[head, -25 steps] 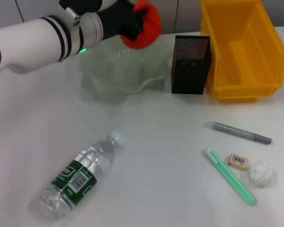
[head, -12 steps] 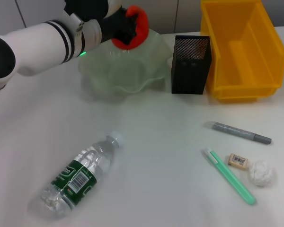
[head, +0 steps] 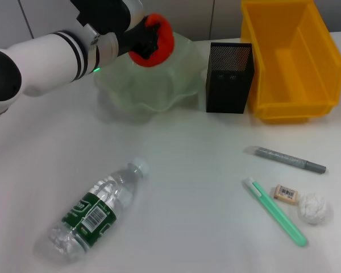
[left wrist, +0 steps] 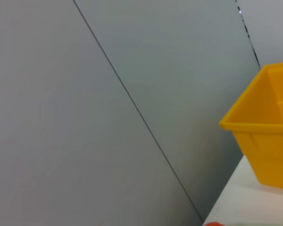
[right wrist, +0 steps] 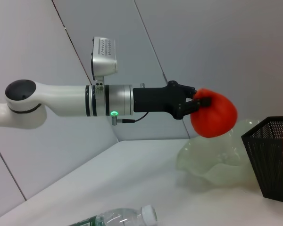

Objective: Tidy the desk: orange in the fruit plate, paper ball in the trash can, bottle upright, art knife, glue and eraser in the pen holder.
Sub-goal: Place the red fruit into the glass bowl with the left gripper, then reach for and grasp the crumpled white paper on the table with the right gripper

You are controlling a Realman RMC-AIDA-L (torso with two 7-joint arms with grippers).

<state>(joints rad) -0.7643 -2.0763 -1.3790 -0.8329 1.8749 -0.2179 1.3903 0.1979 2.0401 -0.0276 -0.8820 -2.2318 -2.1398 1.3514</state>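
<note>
Head view, upper left: my left jaws (head: pixel 143 38) pinch the orange (head: pixel 153 41), which juts out past their tips above the back of the fruit plate (head: pixel 153 96), clear of its glass. In the right wrist view the fruit (right wrist: pixel 213 113) hangs off the black jaws (right wrist: pixel 200 104) over the plate's wavy rim (right wrist: pixel 212 162). My right jaws appear in no view. The pen holder (head: pixel 229 78) stands just right of the plate, with the trash can (head: pixel 290 62) against its far side. Open tabletop (head: pixel 187 170) spreads below the plate. The bottle (head: pixel 94 210) lies on its side at lower left. The orange looks round, red-orange and matte.
</note>
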